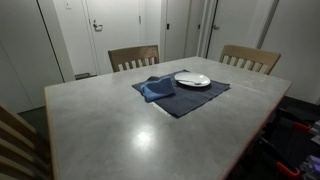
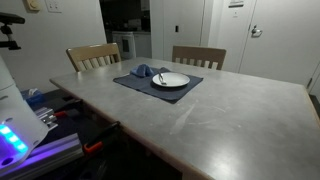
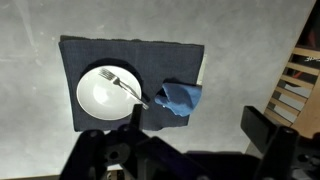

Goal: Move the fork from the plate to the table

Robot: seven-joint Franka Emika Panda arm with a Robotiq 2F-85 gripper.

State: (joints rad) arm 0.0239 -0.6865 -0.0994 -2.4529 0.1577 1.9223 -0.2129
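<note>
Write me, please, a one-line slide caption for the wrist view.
Wrist view: open gripper above a white plate holding a fork, beside a blue cloth on a dark placemat.

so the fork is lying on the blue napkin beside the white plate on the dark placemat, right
Not quite. The fork lies on the white plate, not on the blue napkin, with its handle end pointing toward the napkin. The wrist view shows this from above. The rest holds: the napkin sits beside the plate on the dark placemat.
</note>
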